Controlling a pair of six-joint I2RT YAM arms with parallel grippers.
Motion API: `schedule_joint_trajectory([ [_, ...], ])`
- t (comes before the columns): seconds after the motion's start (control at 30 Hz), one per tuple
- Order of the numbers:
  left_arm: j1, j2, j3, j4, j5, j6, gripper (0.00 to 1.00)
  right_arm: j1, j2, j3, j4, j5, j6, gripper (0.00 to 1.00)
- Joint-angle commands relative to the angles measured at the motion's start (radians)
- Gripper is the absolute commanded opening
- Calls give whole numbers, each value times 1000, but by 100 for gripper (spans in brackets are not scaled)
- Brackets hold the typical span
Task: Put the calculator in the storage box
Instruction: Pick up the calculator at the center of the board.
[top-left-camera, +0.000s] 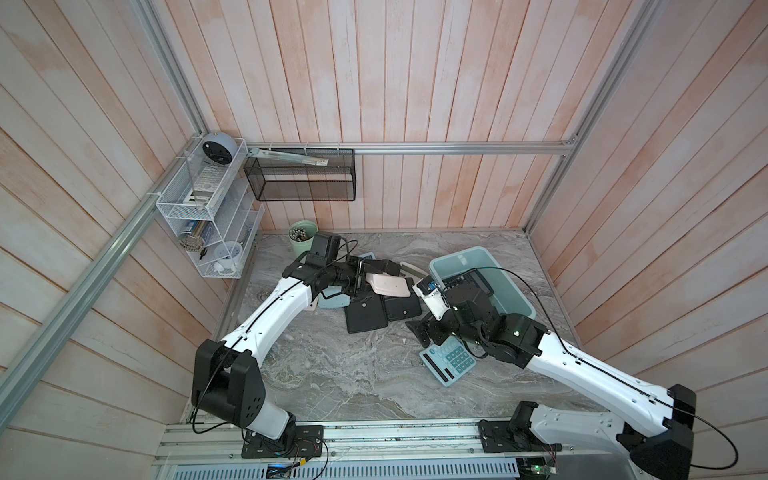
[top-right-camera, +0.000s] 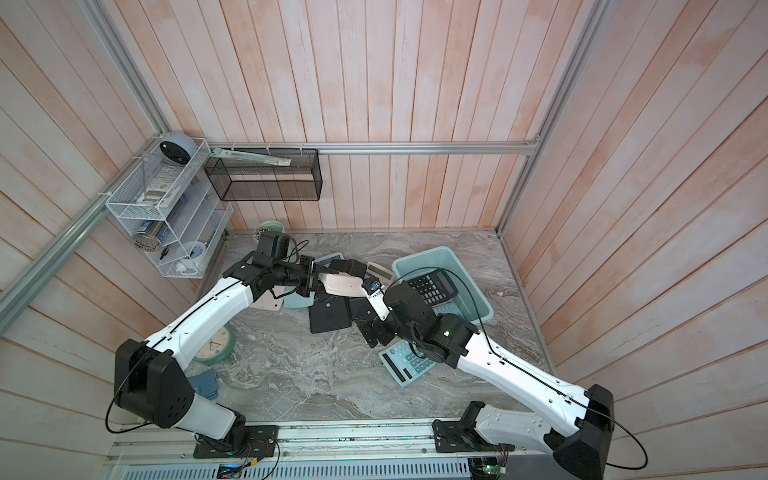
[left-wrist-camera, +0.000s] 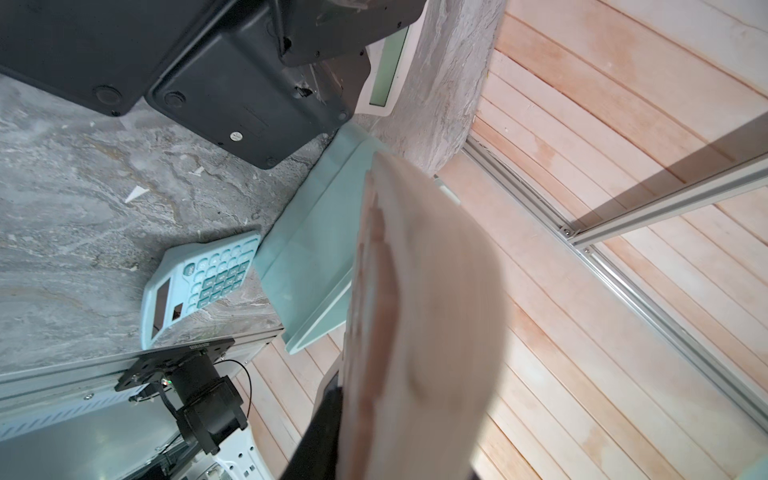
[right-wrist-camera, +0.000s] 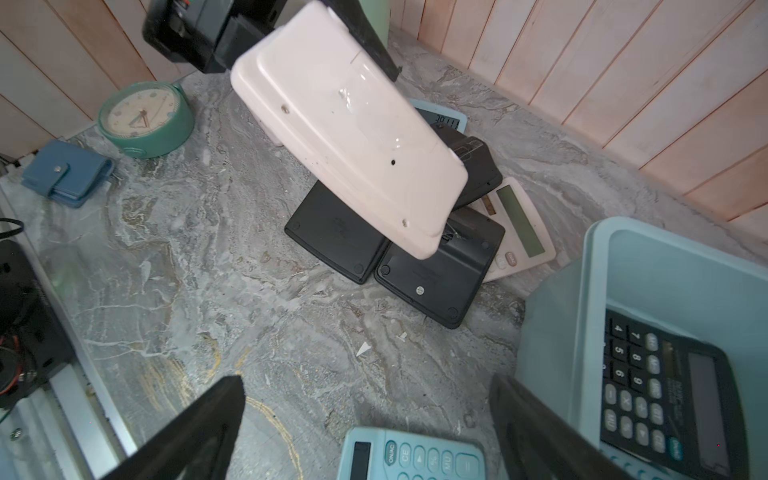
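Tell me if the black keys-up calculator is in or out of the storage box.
In. The black calculator lies keys up within the walls of the storage box, seen in the right wrist view.

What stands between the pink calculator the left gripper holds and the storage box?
The right arm: its wrist hangs over the near-left corner of the storage box, beside the pink calculator. The far side looks clear; a black calculator lies inside.

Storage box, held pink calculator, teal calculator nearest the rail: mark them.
storage box (top-right-camera: 422, 255): in a top view, far rim.
pink calculator (right-wrist-camera: 353, 124): right wrist view, back.
teal calculator (top-left-camera: 457, 358): in a top view, keypad.
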Motion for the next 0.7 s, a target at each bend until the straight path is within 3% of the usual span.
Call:
schedule_joint_trajectory([
  [0.0,4,28,55,-75,51,-86,0,7,40,54,42,117,-124,98],
  [0.2,4,97,193,-369,77,-28,0,13,134,129,44,187,-206,98],
  [0.37,4,156,282,-568,103,16,0,21,175,168,46,153,-255,93],
  [0.67,3,185,306,-668,137,29,0,35,241,210,60,92,-280,81],
])
